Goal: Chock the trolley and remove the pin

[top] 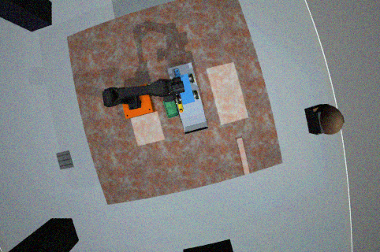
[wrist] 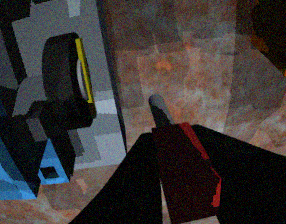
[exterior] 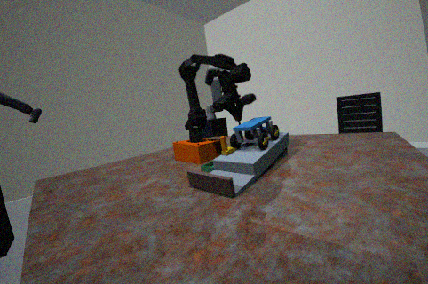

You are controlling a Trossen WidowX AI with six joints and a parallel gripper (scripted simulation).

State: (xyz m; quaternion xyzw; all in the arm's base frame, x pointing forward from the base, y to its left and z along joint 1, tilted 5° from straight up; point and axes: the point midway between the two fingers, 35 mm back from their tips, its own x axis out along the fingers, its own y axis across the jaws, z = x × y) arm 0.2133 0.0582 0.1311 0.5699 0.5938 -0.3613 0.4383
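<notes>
My gripper (exterior: pixel 240 120) (wrist: pixel 170 139) is shut on the red-headed stop pin (wrist: pixel 188 172), whose grey shaft points out past the fingertips. It hangs above and beside the ramp (top: pixel 195 116) (exterior: pixel 237 157), near the trolley's side. The blue trolley (top: pixel 188 90) (exterior: pixel 253 123) stands on the ramp. The blue pin bracket (top: pixel 176 72) (wrist: pixel 56 172) at the uphill end has an empty square hole. The yellow chock (top: pixel 180 107) (exterior: pixel 228 151) sits by the downhill side of a left wheel; exact contact is too small to tell. The green tray (top: pixel 171 109) (exterior: pixel 207 167) lies beside the ramp.
The orange base block (top: pixel 147 105) (exterior: pixel 191 152) stands left of the tray. A raised lip (exterior: pixel 209 183) closes the ramp's low end. Pale patches (top: pixel 227 94) (top: pixel 147 129) lie on the table on both sides of the ramp.
</notes>
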